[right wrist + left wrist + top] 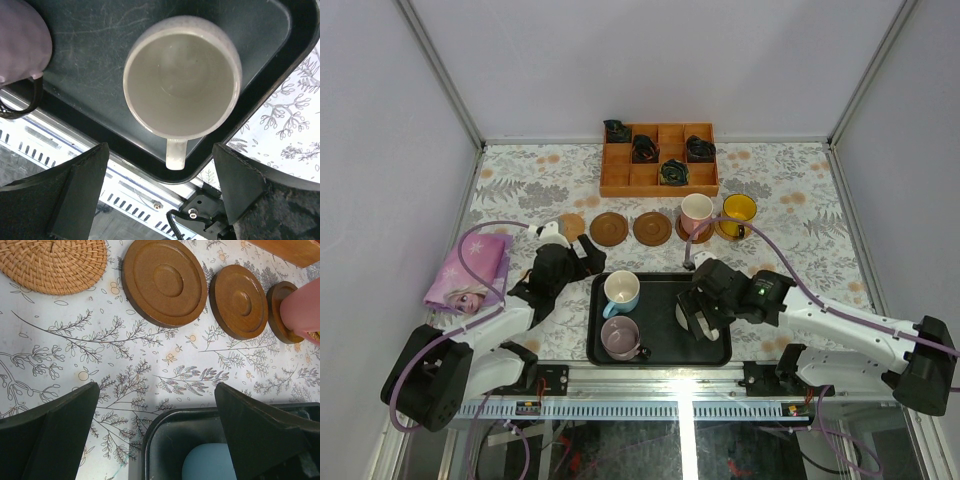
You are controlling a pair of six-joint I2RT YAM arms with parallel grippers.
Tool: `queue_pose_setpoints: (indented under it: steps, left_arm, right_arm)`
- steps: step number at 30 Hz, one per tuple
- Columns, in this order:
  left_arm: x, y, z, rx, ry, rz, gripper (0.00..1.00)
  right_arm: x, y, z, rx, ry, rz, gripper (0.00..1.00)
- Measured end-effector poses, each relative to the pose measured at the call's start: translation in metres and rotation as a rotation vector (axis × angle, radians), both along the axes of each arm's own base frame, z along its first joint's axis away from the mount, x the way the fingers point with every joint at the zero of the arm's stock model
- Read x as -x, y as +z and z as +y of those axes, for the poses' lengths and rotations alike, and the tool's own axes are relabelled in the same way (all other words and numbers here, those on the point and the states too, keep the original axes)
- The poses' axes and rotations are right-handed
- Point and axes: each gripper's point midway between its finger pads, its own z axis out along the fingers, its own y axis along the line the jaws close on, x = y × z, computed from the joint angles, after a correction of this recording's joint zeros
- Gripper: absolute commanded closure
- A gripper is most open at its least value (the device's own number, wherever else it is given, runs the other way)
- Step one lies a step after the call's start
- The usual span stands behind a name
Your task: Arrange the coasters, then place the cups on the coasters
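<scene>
The cream-white cup (182,75) is sat in the right half of the black tray (100,30), right under the right claw (159,165), which is spread wide and empty. The left claw (156,390) is held wide open too, nothing gripped, over the tray's far-left corner by the light blue cup (207,462).

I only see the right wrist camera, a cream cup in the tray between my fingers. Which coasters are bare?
Observer: Three: the woven coaster, the brown coaster beside it, and the second brown coaster.
Operator: Any cup placed already?
Observer: The pink cup stands on the third brown coaster.
Operator: Where's the left gripper?
Observer: The left gripper hangs open, empty, by the tray's far left corner.
</scene>
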Motion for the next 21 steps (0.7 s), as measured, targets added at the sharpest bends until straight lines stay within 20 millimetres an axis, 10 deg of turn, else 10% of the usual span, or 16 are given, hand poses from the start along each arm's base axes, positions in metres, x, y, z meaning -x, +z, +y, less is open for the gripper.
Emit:
queue_pose_setpoints:
  steps: [21]
  left_arm:
    - [0.007, -0.004, -0.004, 0.016, -0.033, 0.016, 0.0]
  right_arm:
    - [0.01, -0.045, -0.005, 0.091, -0.117, 0.075, 0.54]
